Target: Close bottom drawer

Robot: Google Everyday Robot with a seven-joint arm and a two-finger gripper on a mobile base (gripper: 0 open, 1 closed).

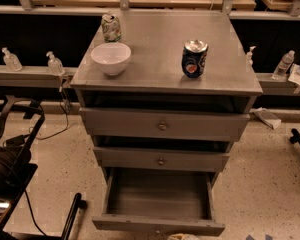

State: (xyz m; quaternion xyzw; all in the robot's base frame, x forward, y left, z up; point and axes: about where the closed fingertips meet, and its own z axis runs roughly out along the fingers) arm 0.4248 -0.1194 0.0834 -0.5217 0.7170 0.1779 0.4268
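**Gripper barely showing before the open bottom drawer**

Only a pale sliver of what seems to be the gripper shows at the near edge, just in front of the drawer front. Whether it is released or clenched cannot be told. The bottom drawer stands pulled well out of the grey cabinet, its inside bare grey. On top, a white bowl sits left, its inside bare. A dented blue can stands right, and another can far left.
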